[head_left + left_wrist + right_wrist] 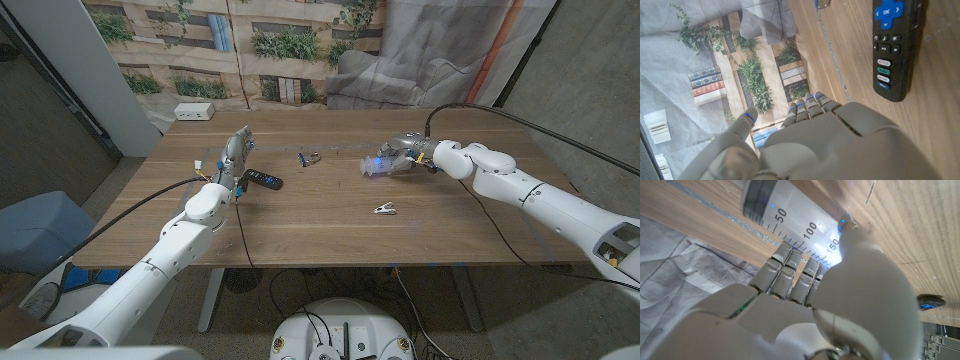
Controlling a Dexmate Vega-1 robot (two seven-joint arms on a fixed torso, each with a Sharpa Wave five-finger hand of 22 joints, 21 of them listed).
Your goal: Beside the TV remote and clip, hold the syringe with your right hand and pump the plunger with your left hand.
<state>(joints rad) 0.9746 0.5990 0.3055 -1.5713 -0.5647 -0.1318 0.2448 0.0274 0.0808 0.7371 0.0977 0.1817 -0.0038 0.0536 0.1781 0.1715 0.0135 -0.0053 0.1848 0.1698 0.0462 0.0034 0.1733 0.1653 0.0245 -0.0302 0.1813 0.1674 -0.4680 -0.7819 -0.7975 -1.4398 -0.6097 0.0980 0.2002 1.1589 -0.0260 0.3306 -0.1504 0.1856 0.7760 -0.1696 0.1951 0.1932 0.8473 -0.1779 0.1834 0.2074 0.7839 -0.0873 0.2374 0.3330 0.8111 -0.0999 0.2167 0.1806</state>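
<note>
A clear syringe with printed measure marks lies low over the table right of centre, its barrel gripped by my right hand, whose fingers wrap around it. A black TV remote with a blue pad lies left of centre. Just behind the remote, my left hand is held level and holds nothing, its fingers close together and thumb apart. A small metal clip lies nearer the front, below the syringe.
A small blue-and-metal object lies between the remote and the syringe. A white power strip sits at the table's back left corner. A black cable runs along my right arm. A printed backdrop hangs behind the table.
</note>
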